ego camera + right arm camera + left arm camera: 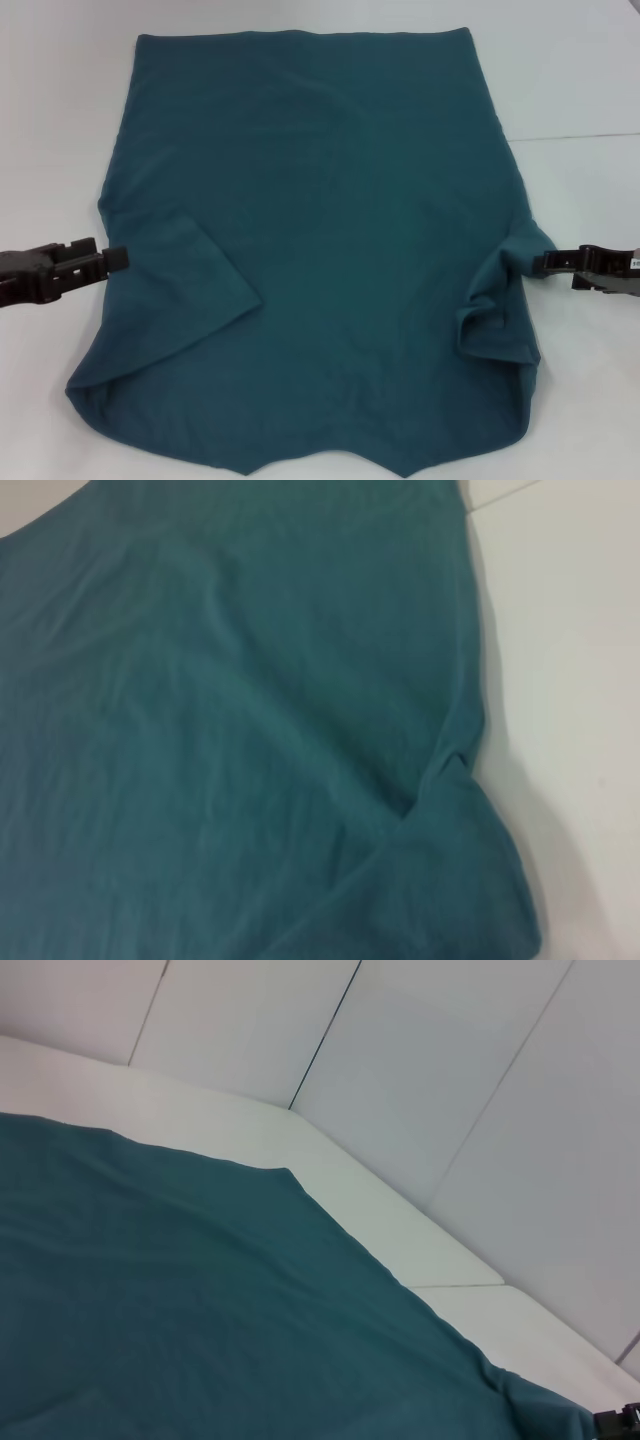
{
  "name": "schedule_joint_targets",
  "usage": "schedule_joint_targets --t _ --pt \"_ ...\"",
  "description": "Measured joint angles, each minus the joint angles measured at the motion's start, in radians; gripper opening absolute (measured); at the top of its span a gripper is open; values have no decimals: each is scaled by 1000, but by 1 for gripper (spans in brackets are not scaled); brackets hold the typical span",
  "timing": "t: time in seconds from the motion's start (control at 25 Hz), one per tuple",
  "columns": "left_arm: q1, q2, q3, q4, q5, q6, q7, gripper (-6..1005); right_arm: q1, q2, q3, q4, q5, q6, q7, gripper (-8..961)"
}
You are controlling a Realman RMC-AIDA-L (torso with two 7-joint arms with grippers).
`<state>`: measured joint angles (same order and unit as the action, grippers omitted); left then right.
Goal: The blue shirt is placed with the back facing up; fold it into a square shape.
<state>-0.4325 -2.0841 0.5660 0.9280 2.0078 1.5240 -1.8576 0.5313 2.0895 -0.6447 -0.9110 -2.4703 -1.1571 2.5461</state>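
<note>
Teal-blue soft cotton shirt [330, 250] lies flat on white table [580, 80], both sleeves folded in. Left gripper [112, 259] just beside its edge — grip state can't tell. Right gripper [542, 263] touches bunched sleeve w/ fingers open, hold unclear.

Bright, even light from overhead; the table [580, 80] nearly washes out. Soft shadow hugs the shirt [320, 250] along its edge. The right wrist view looks slightly soft.

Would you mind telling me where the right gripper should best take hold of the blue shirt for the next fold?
Probably at the bunched sleeve fabric on the blue shirt, approached from the robot's right side. There the cloth rises in ridges off the table, while the rest lies flat. The right gripper is already at that edge.
</note>
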Motion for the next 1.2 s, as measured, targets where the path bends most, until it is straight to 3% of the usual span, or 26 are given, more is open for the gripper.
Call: schedule_joint_targets --t 0.32,0.52,0.72,1.2 --pt "0 -2 0 0 3 -1 0 648 7 0 -13 70 59 75 -45 761" --pt "-1 -2 0 0 3 -1 -2 648 13 -2 -10 105 97 92 -97 639" --pt "-4 -2 0 0 3 1 -7 648 16 -3 -6 112 106 97 -125 432" --pt "-9 -4 6 0 3 0 -9 647 23 -3 -8 8 143 91 -147 108"
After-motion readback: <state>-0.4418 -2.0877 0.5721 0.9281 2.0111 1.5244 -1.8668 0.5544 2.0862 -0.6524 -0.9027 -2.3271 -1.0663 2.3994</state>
